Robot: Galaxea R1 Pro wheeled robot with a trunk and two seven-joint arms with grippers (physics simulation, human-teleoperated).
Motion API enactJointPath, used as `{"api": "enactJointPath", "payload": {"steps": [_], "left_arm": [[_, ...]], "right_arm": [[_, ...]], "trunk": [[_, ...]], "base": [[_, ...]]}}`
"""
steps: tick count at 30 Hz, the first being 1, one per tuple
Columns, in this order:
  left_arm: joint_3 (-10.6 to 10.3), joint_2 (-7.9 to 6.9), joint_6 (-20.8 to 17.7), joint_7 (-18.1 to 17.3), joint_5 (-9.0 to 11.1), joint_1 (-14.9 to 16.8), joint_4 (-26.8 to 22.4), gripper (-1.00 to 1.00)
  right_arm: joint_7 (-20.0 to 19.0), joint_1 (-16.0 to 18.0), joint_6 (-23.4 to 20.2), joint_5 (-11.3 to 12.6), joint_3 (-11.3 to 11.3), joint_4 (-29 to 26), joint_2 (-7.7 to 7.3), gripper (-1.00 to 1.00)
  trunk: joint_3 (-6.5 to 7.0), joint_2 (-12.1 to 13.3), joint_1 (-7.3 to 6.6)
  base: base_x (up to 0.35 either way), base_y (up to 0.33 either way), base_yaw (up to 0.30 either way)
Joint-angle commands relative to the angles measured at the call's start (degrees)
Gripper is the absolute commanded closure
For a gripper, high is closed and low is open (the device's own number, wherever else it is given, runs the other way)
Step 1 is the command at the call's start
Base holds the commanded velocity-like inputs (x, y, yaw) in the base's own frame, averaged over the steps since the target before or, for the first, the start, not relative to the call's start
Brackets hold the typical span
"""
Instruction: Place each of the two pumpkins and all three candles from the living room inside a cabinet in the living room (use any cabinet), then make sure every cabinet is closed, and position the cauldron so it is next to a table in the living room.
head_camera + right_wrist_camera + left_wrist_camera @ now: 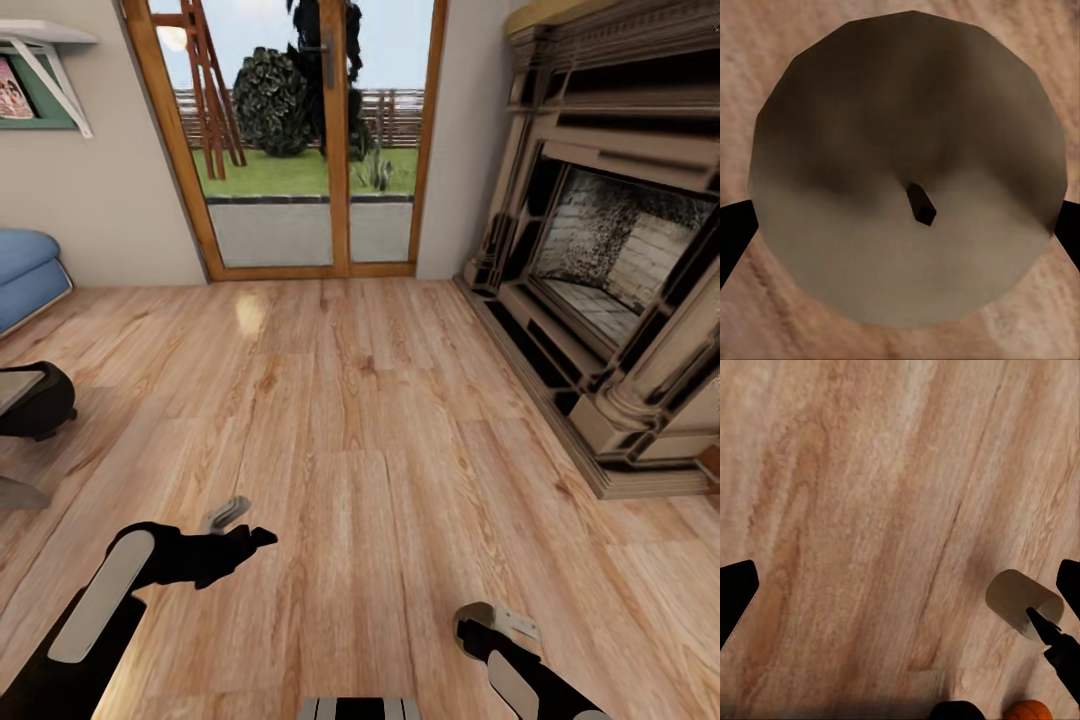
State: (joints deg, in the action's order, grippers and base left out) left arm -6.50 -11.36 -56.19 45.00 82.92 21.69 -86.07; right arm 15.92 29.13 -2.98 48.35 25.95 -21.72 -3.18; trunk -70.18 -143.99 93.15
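Observation:
My right gripper [497, 622] is shut on a pale beige candle [512, 621], low over the wood floor at the lower right. In the right wrist view the candle [900, 135] is seen end-on with its dark wick, black fingers [731, 236] at both sides. My left gripper [250, 526] hangs open and empty over the floor at the lower left. The left wrist view shows the same candle [1020, 600] with a black fingertip on it, and an orange pumpkin [1027, 710] at the frame's edge. A black cauldron [38, 400] sits at the far left. The cabinet is out of view.
A glazed wooden door [310, 140] stands straight ahead. A large stone fireplace [610, 260] lines the right side. A blue sofa [25, 270] is at the left, with a wall shelf [45, 60] above it. Wood floor [360, 400] stretches between them.

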Motion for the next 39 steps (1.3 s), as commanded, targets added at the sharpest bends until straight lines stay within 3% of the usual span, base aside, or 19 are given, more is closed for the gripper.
{"api": "enactJointPath", "payload": {"steps": [1,5,11,39], "left_arm": [[-0.08,-0.02,0.05,0.66,0.3,0.06,0.37,-1.0],[-0.05,0.15,0.15,1.38,-1.57,0.1,1.09,-1.0],[0.0,0.97,0.28,5.46,-3.93,0.15,1.18,-1.0],[0.0,1.08,0.29,5.97,-3.97,0.14,1.17,-1.0]], "right_arm": [[0.51,0.01,-0.28,0.35,0.45,-0.16,-0.08,1.0],[0.51,0.03,-0.29,0.41,0.42,-0.19,-0.08,1.0],[0.51,0.01,-0.34,0.43,0.42,-0.32,-0.09,1.0],[0.51,-0.02,-0.35,0.5,0.33,-0.78,-0.16,1.0]], "trunk": [[0.18,0.0,-0.03],[1.07,0.05,-0.14],[2.4,0.13,-0.29],[8.6,0.51,-1.01]], "base": [[0.0,0.0,0.0],[0.0,0.0,0.0],[0.0,0.0,0.0],[-0.047,0.0,0.0]]}}
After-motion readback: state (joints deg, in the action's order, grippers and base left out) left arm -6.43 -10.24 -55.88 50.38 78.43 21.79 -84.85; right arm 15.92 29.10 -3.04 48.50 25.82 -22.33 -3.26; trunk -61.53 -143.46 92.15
